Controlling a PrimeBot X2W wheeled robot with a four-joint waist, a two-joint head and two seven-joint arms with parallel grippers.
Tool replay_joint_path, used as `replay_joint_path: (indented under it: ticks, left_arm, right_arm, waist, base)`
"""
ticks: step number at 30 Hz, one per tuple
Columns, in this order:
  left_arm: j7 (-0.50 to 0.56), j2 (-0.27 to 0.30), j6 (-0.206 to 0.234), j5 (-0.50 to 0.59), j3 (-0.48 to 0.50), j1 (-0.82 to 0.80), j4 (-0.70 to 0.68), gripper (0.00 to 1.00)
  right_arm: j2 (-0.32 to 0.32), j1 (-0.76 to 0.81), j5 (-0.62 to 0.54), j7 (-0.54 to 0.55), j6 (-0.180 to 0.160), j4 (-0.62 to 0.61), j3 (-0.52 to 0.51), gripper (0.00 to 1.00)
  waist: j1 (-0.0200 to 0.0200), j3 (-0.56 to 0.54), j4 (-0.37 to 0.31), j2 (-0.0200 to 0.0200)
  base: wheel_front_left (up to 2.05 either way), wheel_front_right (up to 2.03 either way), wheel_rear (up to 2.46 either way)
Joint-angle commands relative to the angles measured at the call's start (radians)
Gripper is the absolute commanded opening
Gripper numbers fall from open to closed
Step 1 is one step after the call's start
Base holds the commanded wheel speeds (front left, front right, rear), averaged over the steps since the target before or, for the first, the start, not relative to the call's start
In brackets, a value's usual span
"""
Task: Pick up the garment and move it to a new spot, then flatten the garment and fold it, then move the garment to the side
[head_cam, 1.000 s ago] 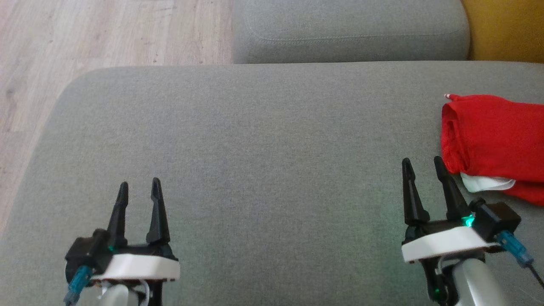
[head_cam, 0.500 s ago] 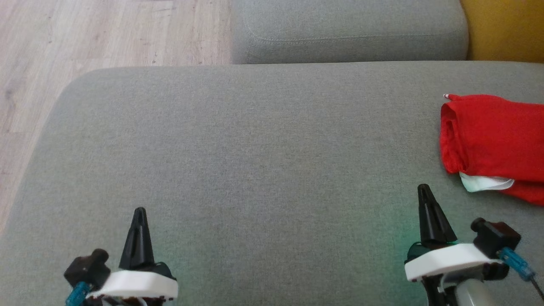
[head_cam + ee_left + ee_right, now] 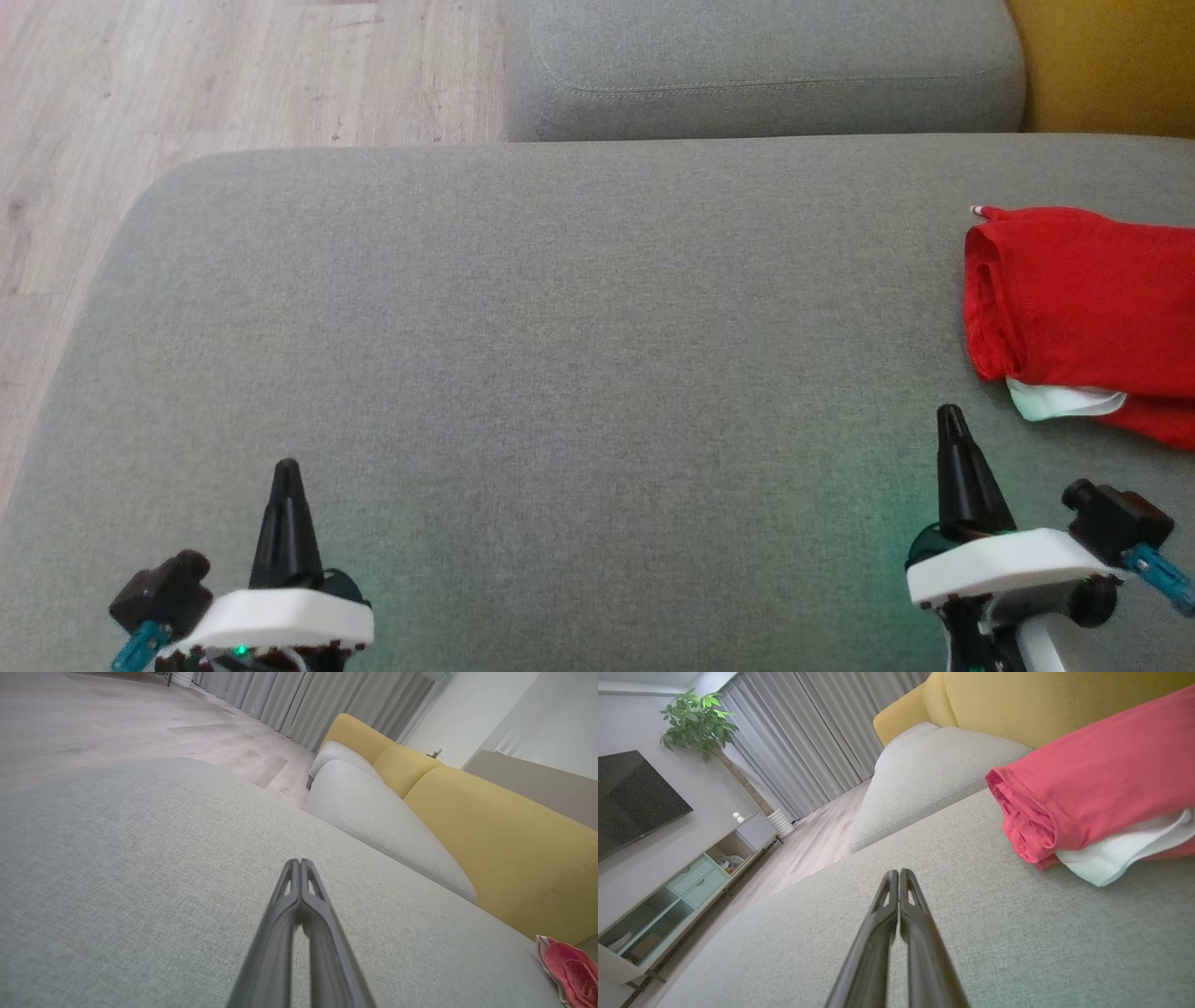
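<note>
1. Ahead of the left fingers (image 3: 286,523) and the right fingers (image 3: 962,476), each pair pressed together, the grey sofa seat (image 3: 579,327) lies flat and free, with wide room between the two pairs.
2. Just ahead and to the right of the right fingers, a folded red garment (image 3: 1083,308) blocks that side, not touching them.
3. Far ahead, a second grey cushion (image 3: 766,65) and a yellow backrest (image 3: 1111,65) rise.
4. Left of the left fingers, the seat edge drops to the wooden floor (image 3: 187,84).

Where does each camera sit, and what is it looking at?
Head view: on the robot's head, looking down at the big grey fabric cushion; left hand and right hand, both shut, at the bottom.
Left wrist view: left wrist, looking past its hand across the cushion to the yellow sofa back.
Right wrist view: right wrist, looking past its hand at the folded red cloth garment.
Shared: all show the garment.
</note>
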Motion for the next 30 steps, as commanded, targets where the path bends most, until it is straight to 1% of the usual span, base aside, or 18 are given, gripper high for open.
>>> replay_joint_path:
  ticks: [1, 30]
  left_arm:
    - [0.011, 0.001, -0.006, -0.028, 0.02, -0.049, -0.038, 0.0]
    - [0.093, 0.002, -0.012, -0.317, 0.06, -0.059, -0.057, 0.0]
  right_arm:
    - [-0.014, -0.052, 0.032, 0.008, 0.002, -0.038, -0.005, 0.0]
    - [-0.021, -0.062, 0.342, 0.081, 0.003, -0.048, -0.043, 0.0]
  waist:
    - [0.0, 0.0, 0.0, 0.0]
    - [0.0, -0.003, -0.008, 0.0]
  base:
    - [0.0, 0.0, 0.0]
    - [0.0, 0.0, 0.0]
